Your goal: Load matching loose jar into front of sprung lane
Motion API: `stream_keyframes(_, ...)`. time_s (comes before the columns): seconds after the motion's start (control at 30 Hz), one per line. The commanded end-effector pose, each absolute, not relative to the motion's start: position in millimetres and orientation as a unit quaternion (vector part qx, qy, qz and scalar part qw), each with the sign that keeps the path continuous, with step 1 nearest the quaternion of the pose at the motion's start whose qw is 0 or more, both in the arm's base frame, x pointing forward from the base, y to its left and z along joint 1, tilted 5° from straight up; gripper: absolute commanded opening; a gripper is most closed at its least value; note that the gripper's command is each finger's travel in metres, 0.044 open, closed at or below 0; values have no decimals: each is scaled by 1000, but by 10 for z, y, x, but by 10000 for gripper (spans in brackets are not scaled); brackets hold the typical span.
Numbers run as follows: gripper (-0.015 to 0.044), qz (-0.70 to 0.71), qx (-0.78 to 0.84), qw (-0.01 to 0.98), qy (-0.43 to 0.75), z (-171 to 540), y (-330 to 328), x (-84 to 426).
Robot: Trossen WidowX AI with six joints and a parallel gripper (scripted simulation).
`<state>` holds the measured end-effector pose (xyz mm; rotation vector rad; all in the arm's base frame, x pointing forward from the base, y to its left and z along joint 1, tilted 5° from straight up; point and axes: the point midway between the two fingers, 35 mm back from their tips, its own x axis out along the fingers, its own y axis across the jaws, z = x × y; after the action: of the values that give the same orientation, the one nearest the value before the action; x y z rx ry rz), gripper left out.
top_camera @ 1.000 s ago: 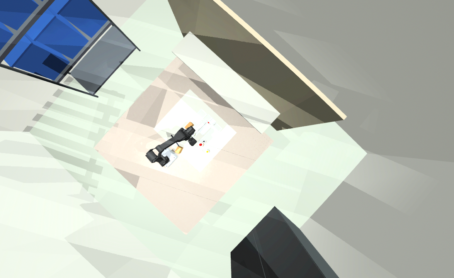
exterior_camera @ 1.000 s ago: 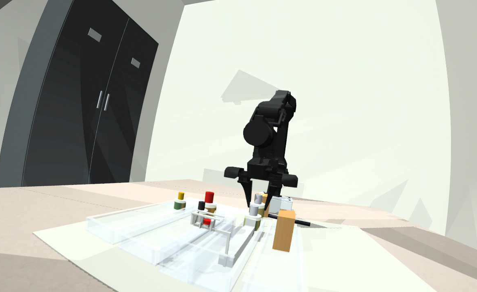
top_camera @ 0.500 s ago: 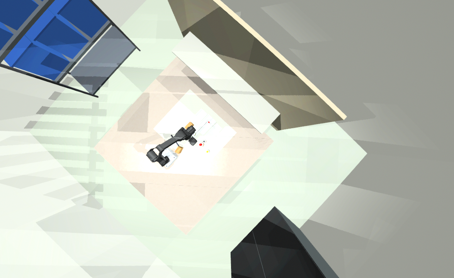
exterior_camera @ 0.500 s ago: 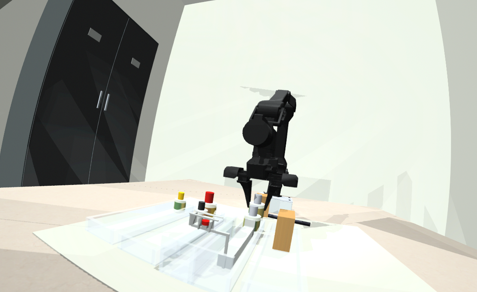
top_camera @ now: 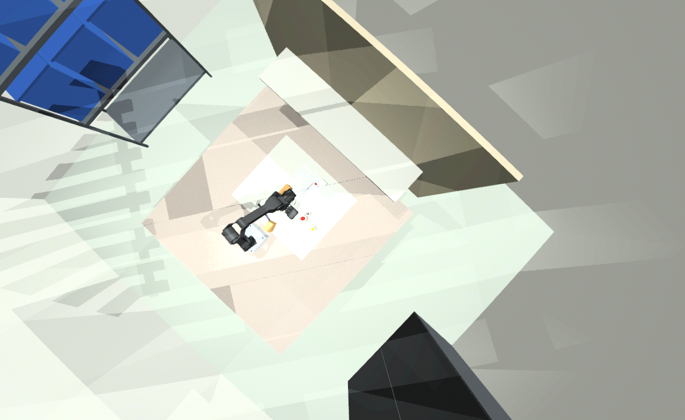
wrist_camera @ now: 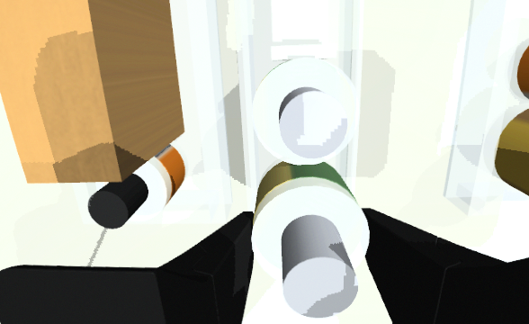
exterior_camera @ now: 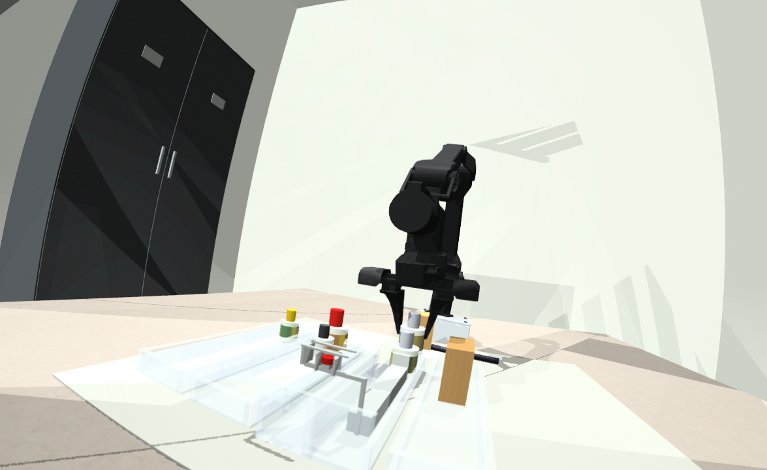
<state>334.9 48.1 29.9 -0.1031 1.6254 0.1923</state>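
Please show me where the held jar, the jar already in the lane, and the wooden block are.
Held jar (wrist_camera: 310,227), wrist view, on its white shoulder.
Lane jar (wrist_camera: 303,112), wrist view, on its white shoulder.
Wooden block (exterior_camera: 455,370), exterior view, on its front face.
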Motion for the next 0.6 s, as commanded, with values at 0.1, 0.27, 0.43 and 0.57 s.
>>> stream_keyframes(0.1,0,84,-45,694,713,349,495,3467)
stream_keyframes(0.27,0,84,-45,694,713,349,496,3477)
stream_keyframes(0.43,0,84,-45,694,713,340,497,3477)
stream_keyframes(0.57,0,84,-45,694,713,339,497,3477)
